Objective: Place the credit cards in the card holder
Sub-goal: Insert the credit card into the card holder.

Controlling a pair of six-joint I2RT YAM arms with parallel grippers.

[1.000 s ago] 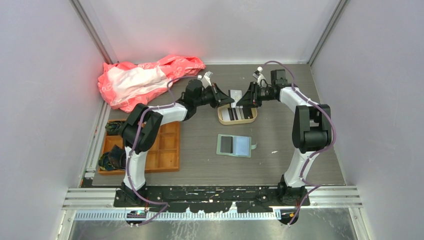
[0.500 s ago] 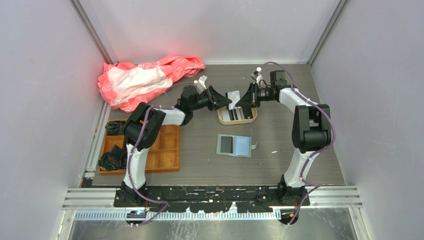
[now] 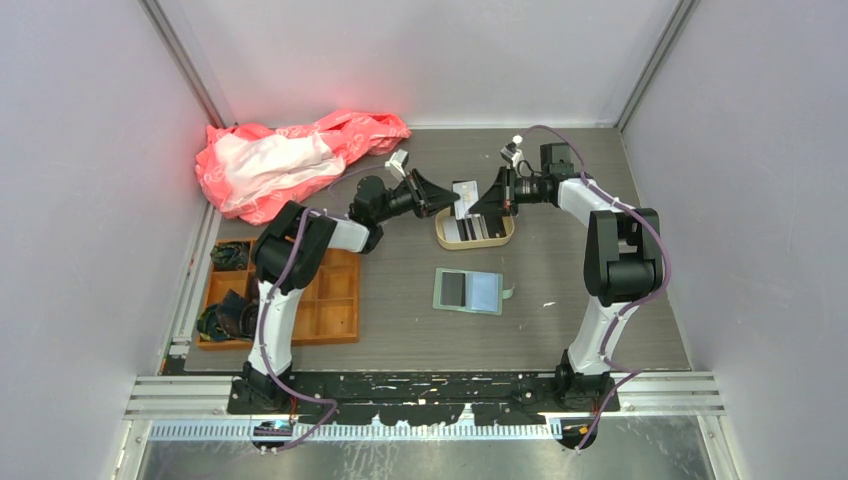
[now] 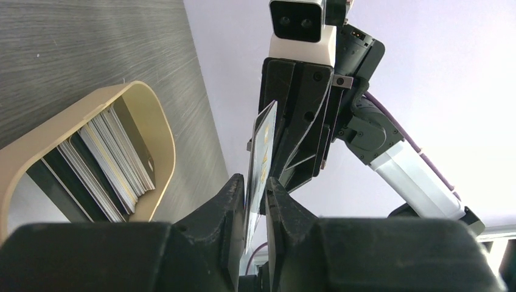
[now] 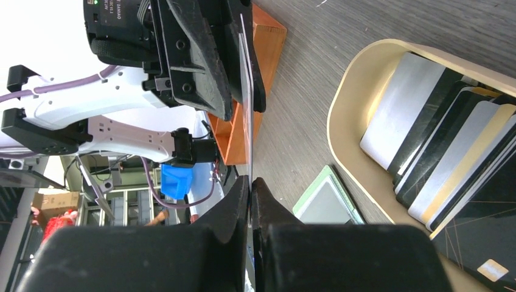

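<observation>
A pale credit card (image 3: 464, 193) hangs on edge above the beige tray (image 3: 440, 238), between my two facing grippers. My right gripper (image 5: 250, 182) is shut on one end of this card (image 5: 246, 91). The card's other end (image 4: 263, 146) sits between the jaws of my left gripper (image 4: 255, 182), which stand slightly apart and do not pinch it. Several more credit cards (image 5: 450, 152), dark and pale, lie stacked in the tray (image 4: 164, 140). The card holder (image 3: 470, 291) lies open and flat on the table nearer the arm bases, its green edge (image 5: 325, 204) below the tray.
An orange compartment tray (image 3: 335, 300) holding dark items (image 3: 225, 318) sits at the left. A crumpled pink and white bag (image 3: 290, 155) lies at the back left. Grey walls close in the table on three sides.
My right gripper has shut on the card. My left gripper, which was shut on it, has opened a little and lifted slightly towards the back.
</observation>
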